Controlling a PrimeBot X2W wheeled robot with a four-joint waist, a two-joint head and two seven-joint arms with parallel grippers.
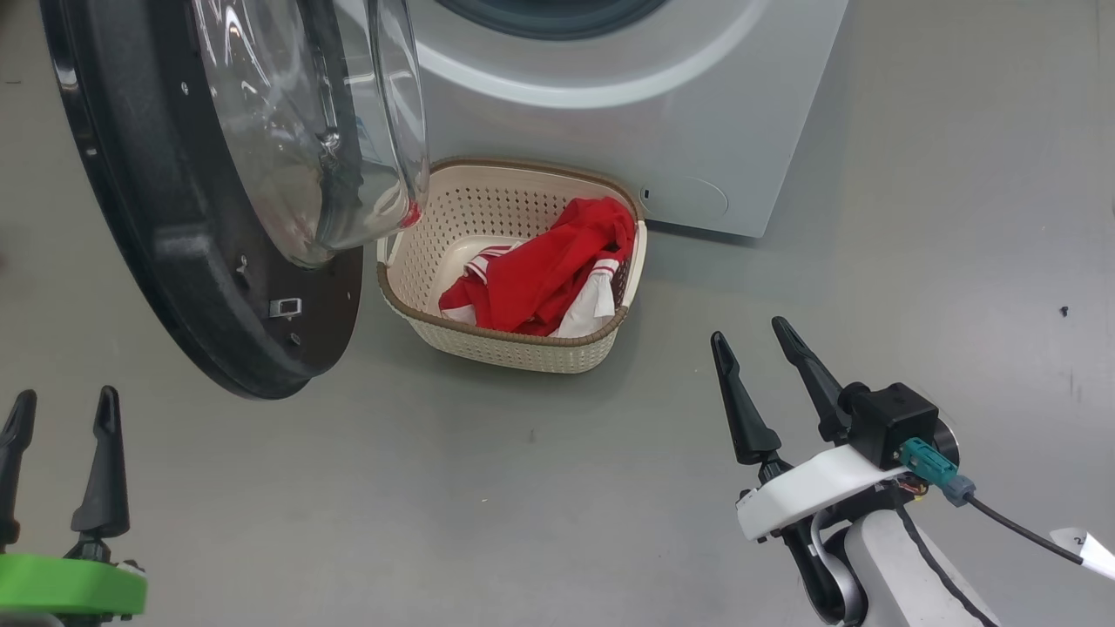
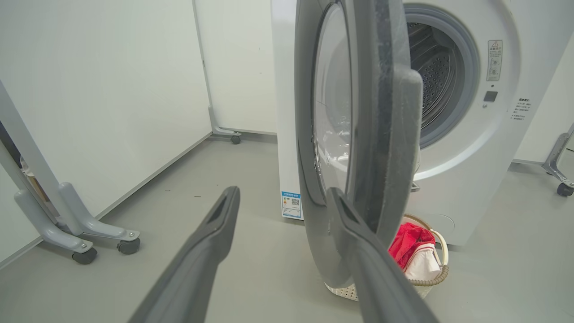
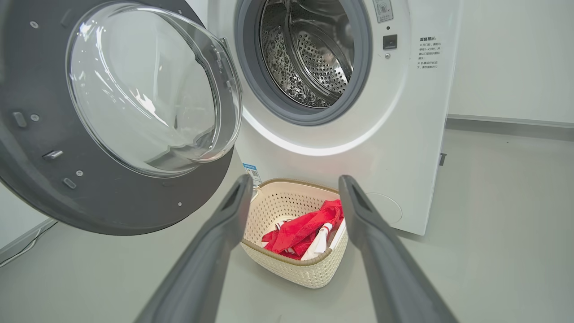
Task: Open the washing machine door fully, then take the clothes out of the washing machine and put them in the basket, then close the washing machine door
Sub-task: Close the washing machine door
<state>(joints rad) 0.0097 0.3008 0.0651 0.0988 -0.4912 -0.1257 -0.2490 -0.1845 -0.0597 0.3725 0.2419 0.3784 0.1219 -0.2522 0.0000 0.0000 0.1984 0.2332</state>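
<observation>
1. Washing machine [image 3: 403, 134], white and boxy, faces us; its perforated steel drum [image 3: 314, 58] looks bare.
2. Its round, black-rimmed door [image 1: 174, 261] hangs wide open, and its glass bowl [image 1: 287, 131] hides the basket's left rim in our head view.
3. The cream perforated basket [image 1: 523, 353] sits on the grey floor [image 1: 523, 479] just before the machine, holding the red clothes [image 1: 540, 279].
4. Our left gripper [image 1: 66, 396] and right gripper [image 1: 747, 328] both stand spread and empty, apart from the basket.

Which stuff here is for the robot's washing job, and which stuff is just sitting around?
For the job: washing machine, open door, red clothes, cream basket.

Just sitting around: grey wheeled stand, white partition, another wheeled leg beside the machine.
</observation>
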